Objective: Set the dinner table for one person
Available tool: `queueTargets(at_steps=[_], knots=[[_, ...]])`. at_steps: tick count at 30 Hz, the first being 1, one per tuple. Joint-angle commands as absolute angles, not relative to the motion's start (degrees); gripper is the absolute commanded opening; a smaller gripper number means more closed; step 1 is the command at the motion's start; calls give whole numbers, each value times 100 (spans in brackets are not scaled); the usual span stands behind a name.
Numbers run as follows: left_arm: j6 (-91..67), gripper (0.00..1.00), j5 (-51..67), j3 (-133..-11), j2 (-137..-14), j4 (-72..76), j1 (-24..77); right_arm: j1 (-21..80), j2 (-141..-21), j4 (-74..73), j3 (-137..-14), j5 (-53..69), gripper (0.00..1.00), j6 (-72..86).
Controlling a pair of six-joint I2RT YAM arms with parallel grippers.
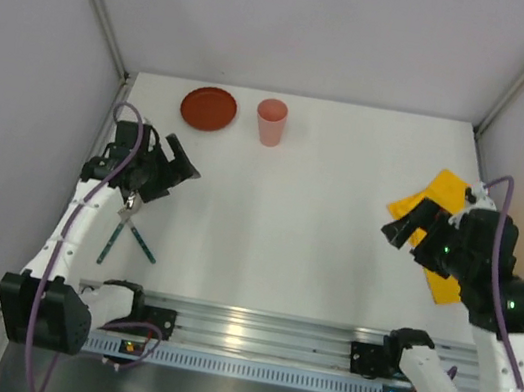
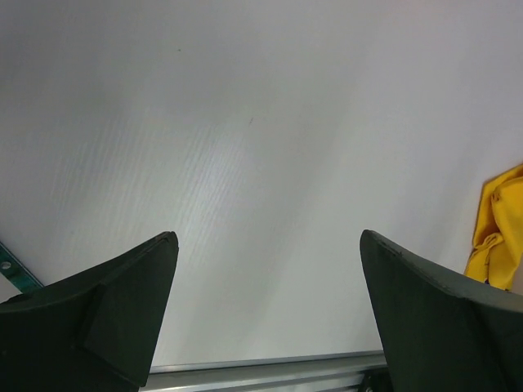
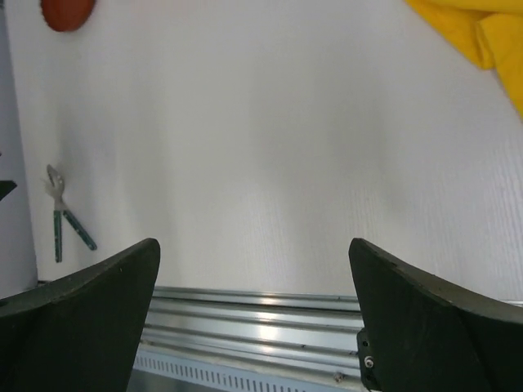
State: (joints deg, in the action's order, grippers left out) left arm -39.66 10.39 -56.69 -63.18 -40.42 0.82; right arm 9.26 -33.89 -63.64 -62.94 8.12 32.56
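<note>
Both arms' jaws spread, empty, above the counter point(image 1: 318, 226); lower the left carelessly and you could scatter the cutlery point(image 1: 113, 239).

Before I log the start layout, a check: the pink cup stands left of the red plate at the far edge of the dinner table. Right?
No: the top external view shows the pink cup right of the red plate, at the far edge of the dinner table.

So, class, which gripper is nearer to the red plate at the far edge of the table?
The left. The left gripper hangs open just short of the red plate; the right gripper is open far across the table, by the yellow cloth.
</note>
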Motion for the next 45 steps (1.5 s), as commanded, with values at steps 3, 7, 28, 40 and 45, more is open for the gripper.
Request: queueTargets(at_steps=[3,7,28,40,45], knots=[[-3710,98,889,-6292,-6398,-4103,737,932,-5912,-6161,-7643,-429,100,2831],[-3612,96,660,-6425,-6469,-4386,1273,774,-7161,-5951,-8252,-1000,100,2497],[-3691,94,668,-5783,-6600,-3806,1433,-738,-10774,-4685,-7444,-1266,93,1890],[-3612,93,439,-5731,-6811,-3736,1441,-634,-10892,-4588,-7347,-230,0,2144],[-3656,93,501,-5836,-7031,-3577,1441,464,-10293,-5097,-8170,596,0,2478]])
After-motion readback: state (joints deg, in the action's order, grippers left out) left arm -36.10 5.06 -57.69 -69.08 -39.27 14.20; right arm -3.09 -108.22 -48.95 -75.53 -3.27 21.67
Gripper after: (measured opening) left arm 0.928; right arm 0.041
